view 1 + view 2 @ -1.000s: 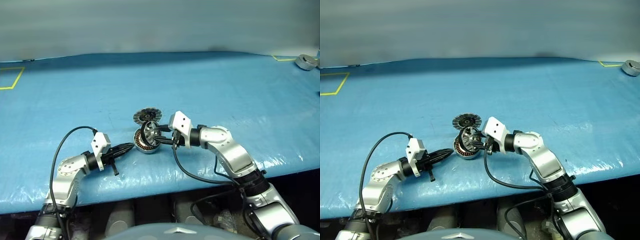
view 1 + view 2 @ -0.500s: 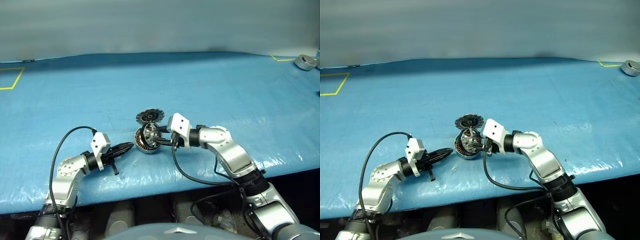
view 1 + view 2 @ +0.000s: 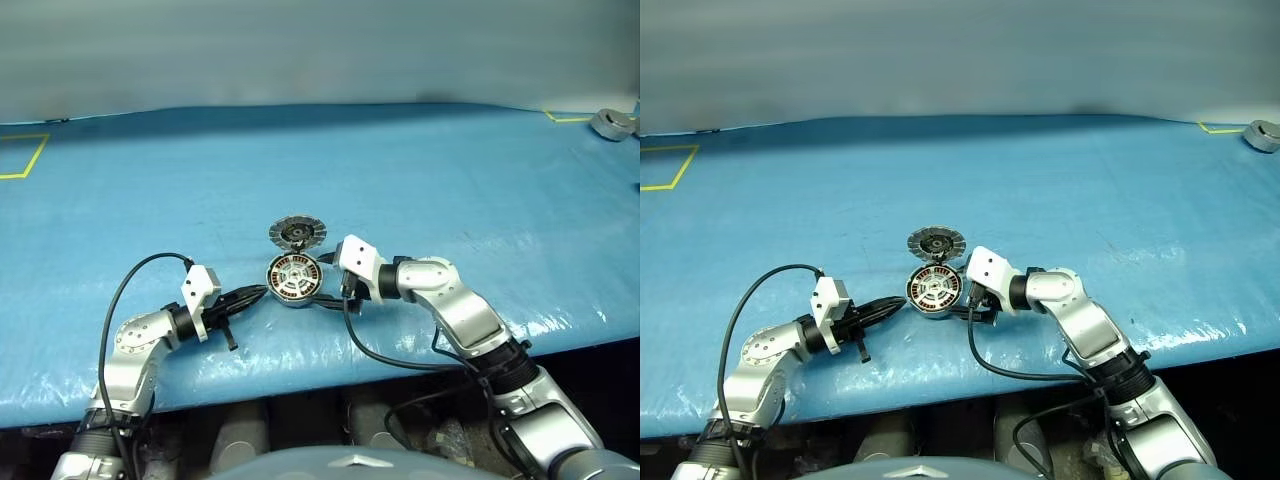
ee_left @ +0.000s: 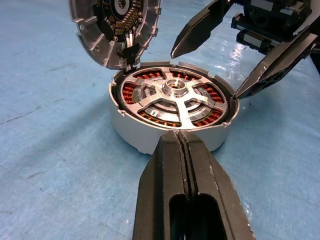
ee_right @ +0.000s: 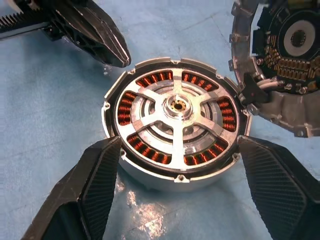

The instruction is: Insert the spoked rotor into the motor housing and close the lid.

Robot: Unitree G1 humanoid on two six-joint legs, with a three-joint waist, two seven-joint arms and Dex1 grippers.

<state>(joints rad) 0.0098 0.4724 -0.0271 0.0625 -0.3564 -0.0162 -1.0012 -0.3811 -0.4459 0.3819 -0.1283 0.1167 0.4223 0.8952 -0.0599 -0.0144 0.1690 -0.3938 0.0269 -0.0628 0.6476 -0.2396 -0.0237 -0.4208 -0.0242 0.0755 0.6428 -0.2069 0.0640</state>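
Silver spoked rotor (image 5: 177, 107) now lies flat inside the motor housing (image 5: 150, 182), released by the wide-open right gripper (image 5: 177, 192); the pinched-shut left gripper (image 4: 179, 142) braces the housing's near wall, and the lid (image 4: 112, 27) is still to close.

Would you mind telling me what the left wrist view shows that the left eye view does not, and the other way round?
Left wrist view: copper windings between the arms of the spoked rotor, which lies flat in the motor housing; the left tool, shut, its tips against the housing rim; the circuitry inside the raised lid.

Left eye view: yellow tape marks and a grey item at the far right corner.

Both: housing, seated rotor, open lid, and the right tool open beside the housing.
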